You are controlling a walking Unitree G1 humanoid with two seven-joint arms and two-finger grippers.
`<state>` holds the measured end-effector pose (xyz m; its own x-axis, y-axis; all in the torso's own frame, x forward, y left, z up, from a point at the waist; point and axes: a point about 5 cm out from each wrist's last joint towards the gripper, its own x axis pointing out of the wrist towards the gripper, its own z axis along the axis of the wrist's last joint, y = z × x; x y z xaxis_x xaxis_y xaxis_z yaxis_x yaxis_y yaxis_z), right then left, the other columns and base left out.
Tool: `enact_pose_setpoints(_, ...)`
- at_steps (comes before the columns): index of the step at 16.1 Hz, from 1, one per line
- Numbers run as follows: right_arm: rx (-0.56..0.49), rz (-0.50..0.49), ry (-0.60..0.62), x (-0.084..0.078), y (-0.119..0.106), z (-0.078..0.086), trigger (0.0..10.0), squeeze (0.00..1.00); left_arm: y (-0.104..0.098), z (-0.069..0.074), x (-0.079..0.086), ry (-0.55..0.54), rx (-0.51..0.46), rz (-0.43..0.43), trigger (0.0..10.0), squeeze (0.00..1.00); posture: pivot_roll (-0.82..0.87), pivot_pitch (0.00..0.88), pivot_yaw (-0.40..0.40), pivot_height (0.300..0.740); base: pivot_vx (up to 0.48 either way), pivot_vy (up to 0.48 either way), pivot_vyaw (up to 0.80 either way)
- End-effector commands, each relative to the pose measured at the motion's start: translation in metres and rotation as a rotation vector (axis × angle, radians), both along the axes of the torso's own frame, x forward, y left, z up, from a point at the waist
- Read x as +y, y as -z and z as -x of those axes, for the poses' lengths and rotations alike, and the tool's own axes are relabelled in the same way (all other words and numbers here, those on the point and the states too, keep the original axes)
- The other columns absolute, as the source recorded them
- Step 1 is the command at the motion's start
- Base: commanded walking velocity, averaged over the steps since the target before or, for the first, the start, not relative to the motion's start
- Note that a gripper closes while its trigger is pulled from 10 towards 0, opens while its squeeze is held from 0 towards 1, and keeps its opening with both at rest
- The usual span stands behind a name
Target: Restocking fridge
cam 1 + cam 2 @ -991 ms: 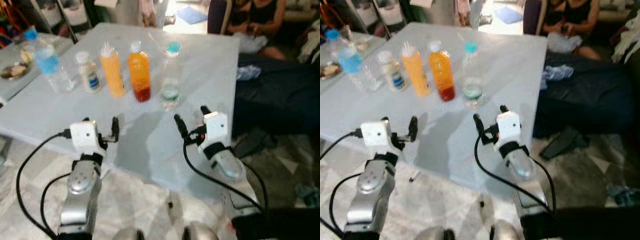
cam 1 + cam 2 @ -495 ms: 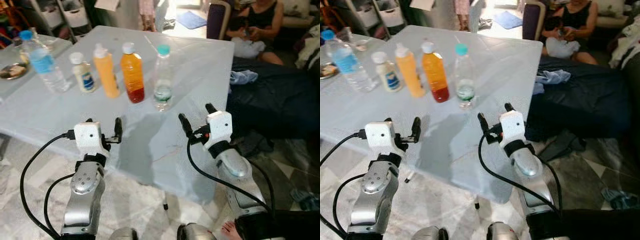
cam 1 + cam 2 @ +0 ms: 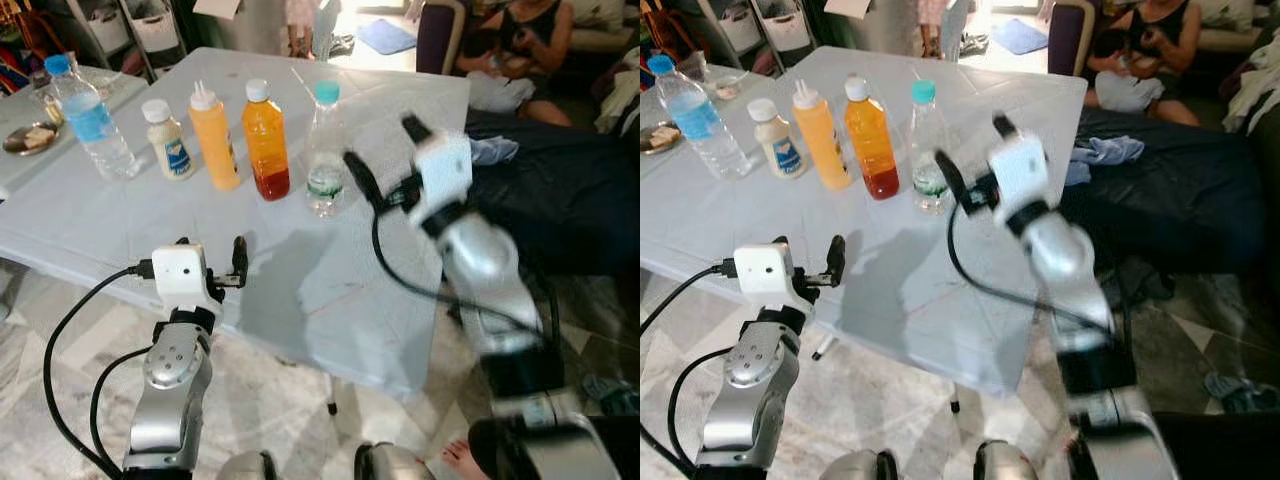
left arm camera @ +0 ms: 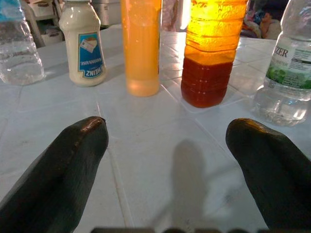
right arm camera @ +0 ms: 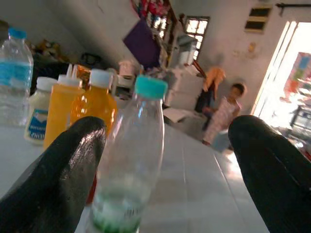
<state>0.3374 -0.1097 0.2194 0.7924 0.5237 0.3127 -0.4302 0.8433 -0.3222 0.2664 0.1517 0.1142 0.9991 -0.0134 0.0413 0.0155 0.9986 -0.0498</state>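
Reaching with fingers apart, the right gripper (image 3: 385, 155) nears the teal-capped bottle (image 3: 325, 150) — all five bottles wait on the worktop (image 3: 420, 240) — nothing restocked.

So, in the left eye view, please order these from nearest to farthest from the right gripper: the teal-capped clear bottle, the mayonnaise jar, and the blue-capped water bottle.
From the right gripper:
1. Teal-capped clear bottle, just to its left, at the right end of the row.
2. Mayonnaise jar, further left in the row.
3. Blue-capped water bottle, at the far left end.
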Motion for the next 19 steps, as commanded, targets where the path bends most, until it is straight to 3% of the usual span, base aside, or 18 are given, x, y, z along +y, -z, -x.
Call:
enact_pose_setpoints(1,0.001,0.013,-0.024,0.003,-0.002,-0.003,10.0,0.00,-0.005,0.000,0.004,-0.010,-0.012,-0.016,10.0,0.00,-0.01,0.107,0.063,0.740,0.000,0.000,0.00)
enact_pose_setpoints(6,0.016,0.023,-0.064,0.016,-0.025,-0.031,10.0,0.00,-0.005,0.002,0.003,-0.004,-0.005,-0.027,10.0,0.00,0.02,0.107,0.066,0.740,0.000,0.000,0.00)
enact_pose_setpoints(9,0.023,0.045,-0.116,0.032,-0.028,-0.038,10.0,0.00,-0.003,0.004,0.004,-0.004,0.002,-0.033,10.0,0.00,0.03,0.102,0.065,0.740,0.000,0.000,0.00)
enact_pose_setpoints(13,0.055,-0.031,-0.136,0.044,-0.033,-0.044,10.0,0.00,-0.005,0.004,0.005,-0.001,0.003,-0.042,10.0,0.00,0.04,0.097,0.071,0.740,0.000,0.000,0.00)
enact_pose_setpoints(14,0.056,-0.040,-0.123,0.045,-0.036,-0.046,4.9,0.00,-0.005,0.004,0.006,0.001,0.003,-0.045,10.0,0.00,0.04,0.095,0.075,0.740,0.000,0.000,0.00)
enact_pose_setpoints(15,0.056,-0.042,-0.098,0.045,-0.037,-0.049,4.1,0.00,-0.005,0.003,0.006,0.002,0.002,-0.047,10.0,0.00,0.04,0.093,0.076,0.740,0.000,0.000,0.00)
enact_pose_setpoints(16,0.058,-0.046,-0.076,0.045,-0.038,-0.051,4.8,0.00,-0.006,0.003,0.006,0.004,0.002,-0.048,10.0,0.00,0.04,0.093,0.078,0.740,0.000,0.000,0.00)
enact_pose_setpoints(17,0.065,-0.046,-0.046,0.044,-0.038,-0.054,7.0,0.00,-0.006,0.003,0.006,0.007,0.002,-0.048,10.0,0.00,0.04,0.092,0.079,0.740,0.000,0.000,0.00)
enact_pose_setpoints(18,0.073,-0.048,-0.031,0.043,-0.038,-0.055,10.0,0.00,-0.006,0.003,0.005,0.008,0.002,-0.048,10.0,0.00,0.04,0.093,0.080,0.740,0.000,0.000,0.00)
enact_pose_setpoints(19,0.086,-0.056,-0.014,0.041,-0.037,-0.057,8.4,0.00,-0.005,0.003,0.004,0.011,0.004,-0.048,10.0,0.00,0.04,0.093,0.080,0.740,0.000,0.000,0.00)
